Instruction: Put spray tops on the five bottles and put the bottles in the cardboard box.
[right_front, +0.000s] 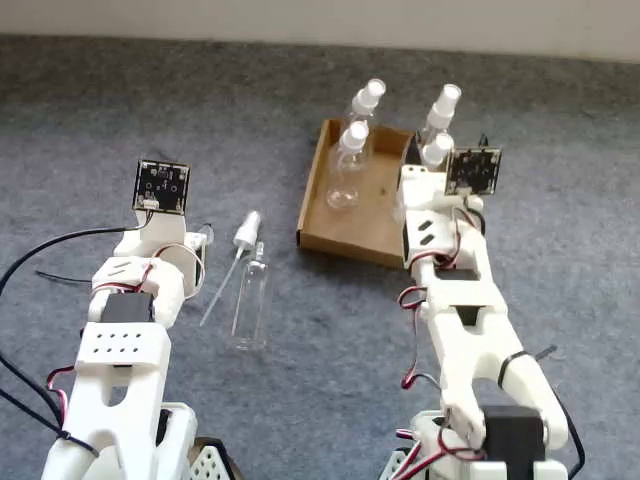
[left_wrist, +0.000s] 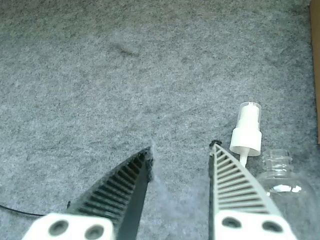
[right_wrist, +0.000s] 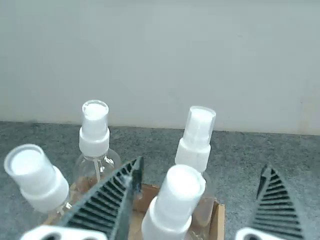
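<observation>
A clear bottle (right_front: 250, 300) without a top lies on the grey carpet, and a loose white spray top (right_front: 245, 232) with its thin tube lies just left of it. My left gripper (left_wrist: 181, 150) is open low over the carpet, with the spray top (left_wrist: 246, 131) and the bottle's neck (left_wrist: 277, 167) just outside one finger. The cardboard box (right_front: 345, 245) holds several capped bottles, such as one at the back left (right_front: 367, 100). At the box's right side my right gripper (right_wrist: 200, 172) is open, its fingers on either side of a capped bottle (right_wrist: 175, 200).
Beyond the nearest bottle, three more capped bottles (right_wrist: 95, 127) (right_wrist: 199, 132) (right_wrist: 35, 175) stand close together in the box. A black cable (right_front: 60, 245) trails over the carpet left of the left arm. A pale wall rises behind the box.
</observation>
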